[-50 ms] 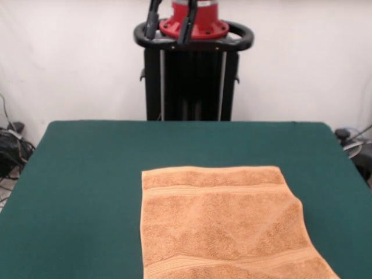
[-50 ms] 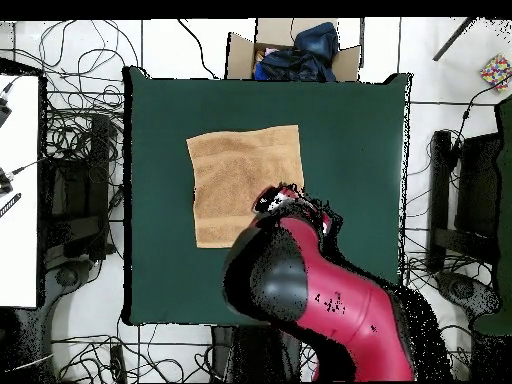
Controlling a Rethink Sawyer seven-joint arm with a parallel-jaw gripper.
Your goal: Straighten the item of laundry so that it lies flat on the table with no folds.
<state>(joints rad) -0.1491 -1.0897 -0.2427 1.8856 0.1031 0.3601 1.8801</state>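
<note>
The item of laundry (image 1: 224, 224) is a light orange-tan towel spread on the dark green table (image 1: 87, 174), in the near middle and running off the picture's bottom edge. Stripe bands cross it near its far and near ends, and its right edge bulges slightly. Seen from overhead, the towel (image 2: 240, 180) lies left of the table's (image 2: 360, 130) centre, with the red arm (image 2: 325, 290) covering its corner nearest the robot. My gripper (image 1: 170, 20) hangs high at the top edge, far above the towel's edge. Its two black fingers (image 1: 154, 17) stand apart, open, holding nothing.
The black pedestal (image 1: 192, 75) stands behind the table's far edge. A cardboard box with dark cloth (image 2: 295, 50) sits beyond the table's edge farthest from the robot. Cables cover the floor to the left (image 2: 80, 150), next to a white surface (image 2: 18, 190). Black equipment (image 2: 470, 200) stands to the right.
</note>
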